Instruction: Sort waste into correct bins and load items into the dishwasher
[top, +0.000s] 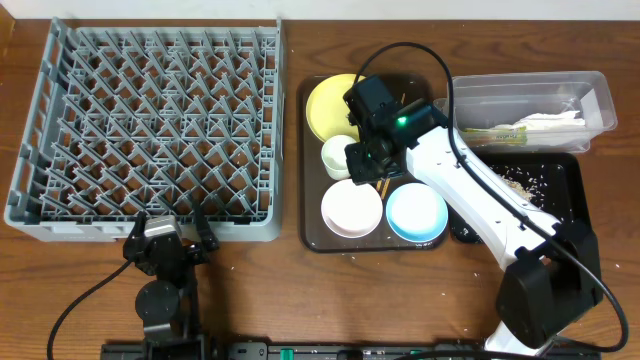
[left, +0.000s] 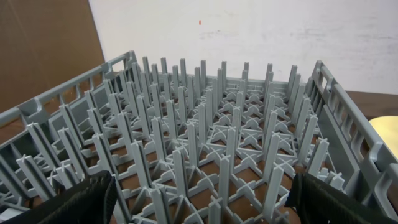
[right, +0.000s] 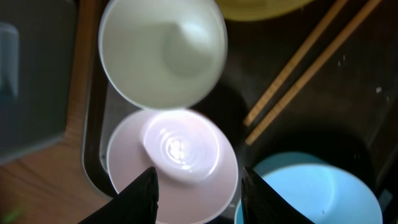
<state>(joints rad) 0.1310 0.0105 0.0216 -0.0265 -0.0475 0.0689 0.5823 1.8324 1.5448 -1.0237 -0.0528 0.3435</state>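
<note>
My right gripper (top: 362, 170) hangs open and empty over the dark brown tray. In the right wrist view its fingers (right: 199, 193) are above the white bowl (right: 171, 165), with the small white cup (right: 163, 53) beyond, the light blue bowl (right: 311, 190) to the right and two chopsticks (right: 298, 81) lying slantwise. The yellow plate (top: 332, 105) lies at the tray's back. My left gripper (top: 165, 235) is open and empty at the front edge of the grey dish rack (top: 150, 120); it shows in the left wrist view (left: 205, 208) facing the pegs (left: 211, 143).
The clear tub (top: 590, 85) at the back right holds the green-and-orange wrapper (top: 490, 135) and the white napkin (top: 545, 122). The black tray (top: 575, 185) in front of it holds rice scraps (top: 525, 182). The brown tray (top: 312, 235) sits between rack and bins.
</note>
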